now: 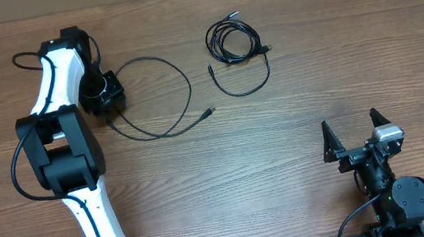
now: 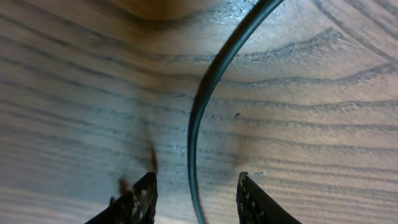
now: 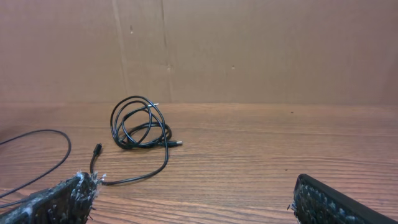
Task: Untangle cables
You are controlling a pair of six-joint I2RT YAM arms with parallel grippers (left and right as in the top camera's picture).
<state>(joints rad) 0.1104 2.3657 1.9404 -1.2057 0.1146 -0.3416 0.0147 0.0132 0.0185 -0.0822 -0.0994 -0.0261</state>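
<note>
Left fingers stand released, straddling the thin black loose cable, which runs lengthwise between them, untouched, toward the brown wooden bench's far left corner. The thin black coiled cable bundle lies mid far edge. Right fingers are released and empty at the near right corner. No legible markings.

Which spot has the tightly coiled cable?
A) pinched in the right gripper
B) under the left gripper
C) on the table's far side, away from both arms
C: the coiled cable lies alone on the far wood, apart from the left gripper over the loose cable and the open, empty right gripper.
</note>
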